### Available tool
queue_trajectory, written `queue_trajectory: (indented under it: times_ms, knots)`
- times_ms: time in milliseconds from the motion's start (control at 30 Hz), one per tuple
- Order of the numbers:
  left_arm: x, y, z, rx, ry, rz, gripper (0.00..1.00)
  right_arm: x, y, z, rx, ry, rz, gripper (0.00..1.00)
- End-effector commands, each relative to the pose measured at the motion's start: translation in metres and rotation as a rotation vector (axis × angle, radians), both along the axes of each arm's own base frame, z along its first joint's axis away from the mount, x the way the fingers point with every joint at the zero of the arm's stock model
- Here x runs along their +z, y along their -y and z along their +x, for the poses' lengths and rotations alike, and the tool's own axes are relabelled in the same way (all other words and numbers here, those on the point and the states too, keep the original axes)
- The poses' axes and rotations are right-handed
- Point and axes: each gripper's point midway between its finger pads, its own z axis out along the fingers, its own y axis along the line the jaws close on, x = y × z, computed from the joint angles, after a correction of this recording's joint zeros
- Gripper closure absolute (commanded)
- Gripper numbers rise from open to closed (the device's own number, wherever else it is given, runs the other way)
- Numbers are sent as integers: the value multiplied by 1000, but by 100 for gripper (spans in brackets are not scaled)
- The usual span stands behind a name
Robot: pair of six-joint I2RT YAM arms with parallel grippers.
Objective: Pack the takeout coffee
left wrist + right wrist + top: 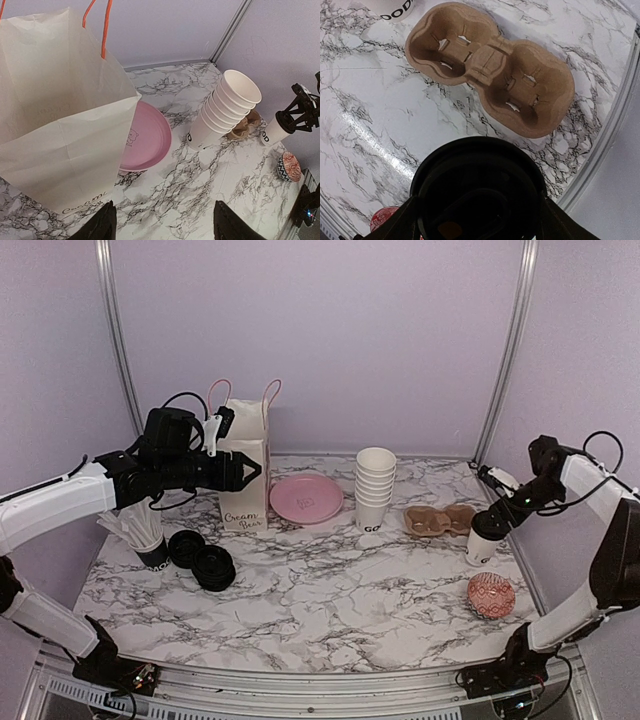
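**Lidded coffee cup (481,545) standing, not yet in the carrier (440,520).**
The cup stands at the table's (330,590) right edge, just beside the carrier. The right gripper (492,522) is opening around its black lid. Next, probably grip and lift it over a carrier hole and lower it straight. The left gripper (162,227) gapes empty by the bag (55,125).

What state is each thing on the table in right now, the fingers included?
Paper bag, standing upright.
Pink plate, empty.
Cup stack, nested, upright, no lids.
Cardboard carrier, both holes empty.
Lidded cup, lid on, right fingers opening around the lid.
Loose lids, lying flat, on no cup.
Straw cup, upright, holding straws.
Left fingers, open, empty.
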Motion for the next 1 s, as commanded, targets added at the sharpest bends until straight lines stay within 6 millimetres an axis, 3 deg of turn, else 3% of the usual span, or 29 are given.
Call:
queue_trajectory:
  times_ms: [0, 233, 333, 433, 533, 633, 767, 967]
  knots:
    - [17, 0, 1, -5, 27, -30, 34, -9, 15, 9, -58, 10, -43, 28]
    - [19, 0, -1, -8, 28, -34, 34, -19, 16, 11, -85, -9, -30, 22]
    - [19, 0, -2, -11, 28, -35, 34, -18, 14, 8, -95, -25, -18, 5]
    - [21, 0, -2, -14, 31, -38, 33, -1, 12, 9, -106, -4, -1, 1]
    - [23, 0, -3, -18, 35, -41, 34, 31, 3, 15, -100, 59, 55, 1]
    - [23, 2, -4, -29, 35, -40, 34, 66, -27, 25, -39, 135, 149, 1]
    - [23, 6, -7, -58, 25, -49, 34, 93, -81, 41, 109, 195, 226, 2]
    - [26, 8, -11, -80, 28, -59, 36, 134, -159, 73, 278, 326, 270, 23]
